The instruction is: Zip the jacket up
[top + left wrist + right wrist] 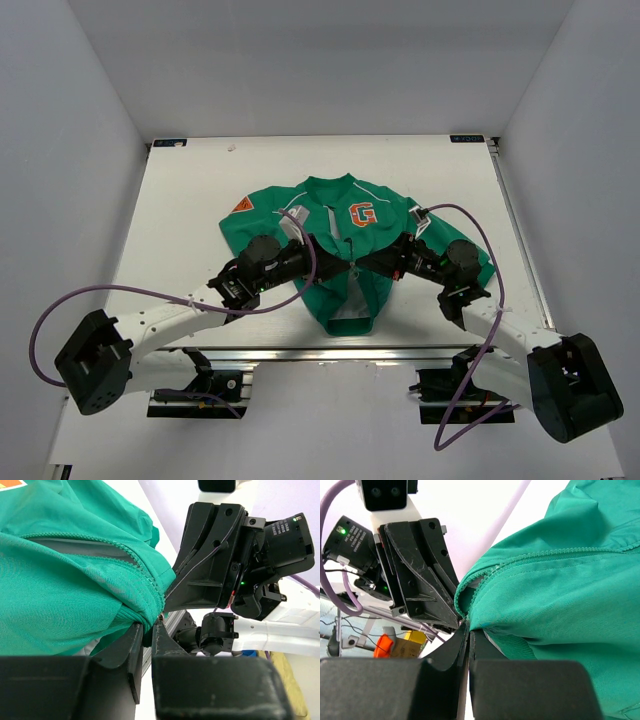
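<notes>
Left gripper (150, 627) and right gripper (467, 630) each pinch the jacket (325, 205) beside the zipper (555, 554), likely steadying it for zipping.

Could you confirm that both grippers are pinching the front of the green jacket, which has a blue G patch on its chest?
Not quite: the top view shows the G patch on the jacket is orange, not blue. The left gripper and right gripper do pinch its front.

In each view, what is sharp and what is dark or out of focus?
Top external: even, soft light, no glare, jacket sharp. Left wrist: zipper teeth crisp, left gripper dark and slightly soft. Right wrist: jacket crisp, right gripper dark and soft.
</notes>
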Controlling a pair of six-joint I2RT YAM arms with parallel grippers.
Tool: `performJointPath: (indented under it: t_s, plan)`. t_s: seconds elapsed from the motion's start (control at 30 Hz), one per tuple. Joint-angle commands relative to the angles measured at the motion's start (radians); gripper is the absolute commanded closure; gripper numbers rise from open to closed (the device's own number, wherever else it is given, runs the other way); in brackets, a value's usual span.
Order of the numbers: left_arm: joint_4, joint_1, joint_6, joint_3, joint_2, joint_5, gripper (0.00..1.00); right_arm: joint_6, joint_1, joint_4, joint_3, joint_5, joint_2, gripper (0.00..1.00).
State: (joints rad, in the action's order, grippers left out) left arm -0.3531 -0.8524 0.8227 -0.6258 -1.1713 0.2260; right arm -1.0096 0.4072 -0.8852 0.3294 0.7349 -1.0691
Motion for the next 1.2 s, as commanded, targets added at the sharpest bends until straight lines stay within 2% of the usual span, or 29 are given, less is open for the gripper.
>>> performJointPath:
  t_s: [0.0, 0.07, 0.4, 0.67, 0.8, 1.0, 1.07, 1.17]
  plan:
    - [-0.024, 0.001, -0.005, 0.012, 0.027, 0.022, 0.95, -0.037, 0.005, -0.092, -0.006, -0.045, -0.003, 1.0]
    - [-0.027, 0.001, -0.008, 0.012, 0.019, 0.032, 1.0, -0.069, 0.007, -0.132, -0.012, -0.063, -0.008, 1.0]
    - [0.026, 0.001, -0.028, -0.003, -0.004, 0.092, 1.0, -0.116, 0.012, -0.21, 0.007, -0.129, -0.035, 1.0]
    - [0.101, 0.001, -0.05, -0.002, 0.005, 0.102, 1.0, -0.113, 0.01, -0.193, 0.059, -0.14, -0.054, 1.0]
    - [0.114, 0.001, -0.053, 0.008, 0.01, 0.11, 1.0, -0.098, 0.01, -0.158, 0.066, -0.146, -0.043, 1.0]
    - [0.082, 0.001, -0.005, 0.0, -0.019, 0.05, 1.0, -0.014, 0.01, 0.046, 0.08, -0.114, -0.029, 1.0]
    - [0.054, 0.004, 0.038, 0.001, -0.036, 0.032, 1.0, -0.004, 0.01, 0.087, 0.06, -0.101, -0.02, 0.95]
    - [-0.024, 0.012, 0.102, 0.011, -0.079, 0.032, 1.0, -0.004, 0.01, 0.109, 0.031, -0.078, -0.008, 0.73]
